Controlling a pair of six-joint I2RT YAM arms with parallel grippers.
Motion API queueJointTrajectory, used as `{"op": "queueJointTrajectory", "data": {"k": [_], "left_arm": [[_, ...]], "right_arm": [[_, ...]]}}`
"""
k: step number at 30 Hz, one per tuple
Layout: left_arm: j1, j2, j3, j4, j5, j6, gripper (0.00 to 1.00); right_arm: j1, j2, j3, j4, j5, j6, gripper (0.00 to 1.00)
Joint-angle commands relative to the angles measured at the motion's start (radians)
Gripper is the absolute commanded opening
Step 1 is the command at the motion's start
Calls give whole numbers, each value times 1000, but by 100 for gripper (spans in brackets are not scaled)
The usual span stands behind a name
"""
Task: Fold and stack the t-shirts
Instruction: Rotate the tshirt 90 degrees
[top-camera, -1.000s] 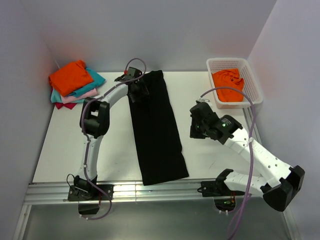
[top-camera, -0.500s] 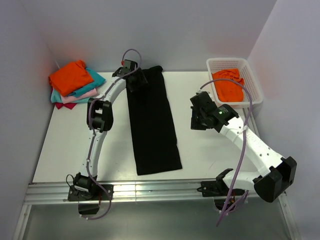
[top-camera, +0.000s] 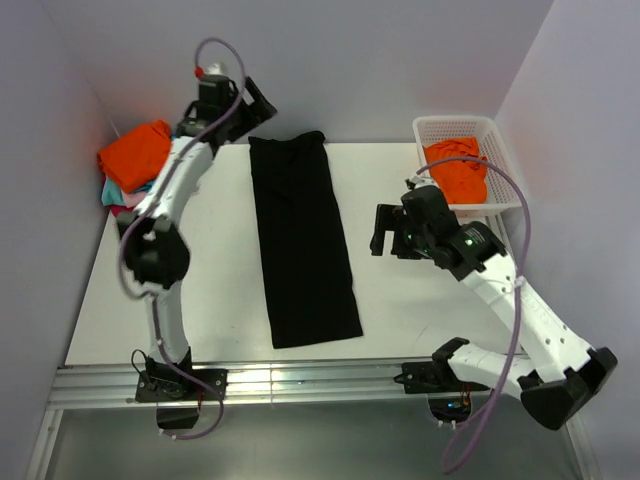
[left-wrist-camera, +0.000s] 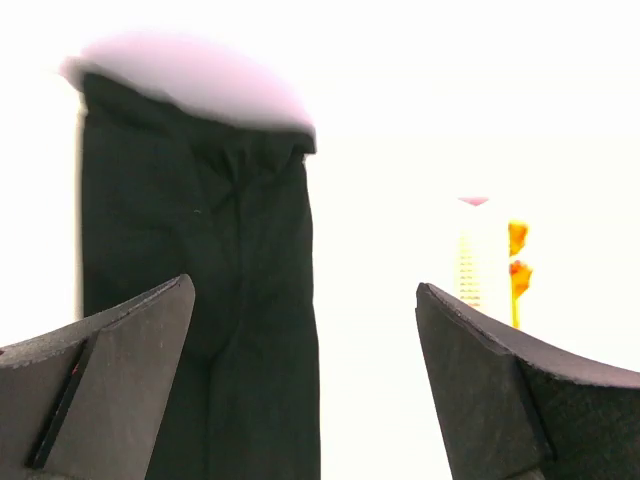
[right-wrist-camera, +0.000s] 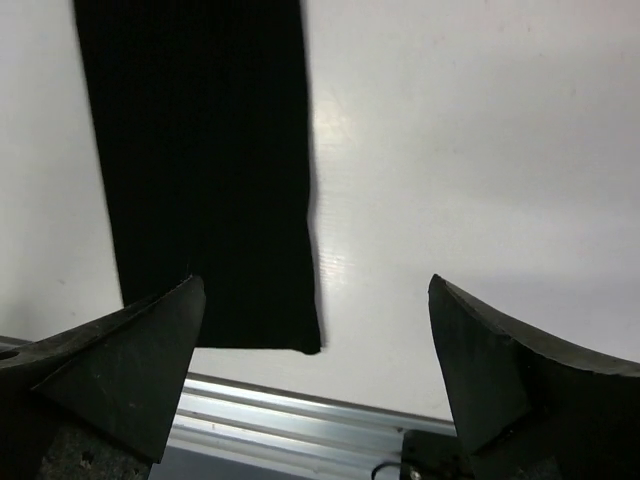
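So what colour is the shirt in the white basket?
Orange crumpled cloth t-shirt; top external view shows it best.

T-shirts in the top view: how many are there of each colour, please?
Orange: 2, pile-top orange t-shirt and orange t-shirt inside white basket
Black: 1, black t-shirt
Teal: 1, teal t-shirt
Pink: 1, pink t-shirt
Red: 1, red t-shirt
Total: 6 visible; left arm may hide others.

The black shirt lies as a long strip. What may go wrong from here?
1. The near end of the black t-shirt lies close to the front edge of the table; a pull toward the bases might drag it off.
2. The left arm reaches past the folded stack in the corner and might knock it.
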Motion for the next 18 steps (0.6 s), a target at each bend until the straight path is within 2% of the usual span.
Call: {"op": "queueJointTrajectory", "data": {"k": [1,3,4,5,6,7,8,9,10,11,12,15,16,18], "left_arm": [[-36,-358,-132,-188,-241,109,99],[-107,-511,-281,-365,-400,143,100],[-200,-665,-428,-378,-472,167,100],[-258,-762,-541,-296,-572,184,100],[-321,-860,-659,-245,-568,133,99],[-361,-955,-778,-206,-519,72,100],[-354,-1113,-1004,-165,-437,21,100],[-319,-1166,-1102,-114,-251,-51,100],[-282,-1197,-1208,-153,-200,-99,100],[-251,-1196,-1232,-209,-194,-137,97],[-253,-1182,-1249,-323,-180,-192,88],[-367,-1154,-1312,-437,-235,-301,86],[-419,-1153,-1335,-480,-227,-315,86],[-444,-1154,-1358,-507,-185,-346,85]], "right_arm": [[-8,-78,-8,82,-10,2,100],[-8,-136,-58,134,-23,25,100],[-8,-166,-112,158,-27,38,100],[-10,-198,-145,185,-28,53,100],[-12,-268,-181,243,-33,79,100],[-12,-298,-216,273,-66,96,100],[-12,-322,-277,296,-91,105,100],[-13,-328,-296,305,-121,130,100],[-16,-315,-310,301,-199,137,100],[-16,-293,-307,285,-224,128,99],[-18,-251,-302,241,-235,125,97],[-16,-241,-330,219,-225,114,97],[-16,-247,-351,221,-214,111,98],[-16,-261,-361,221,-202,98,98]]}}
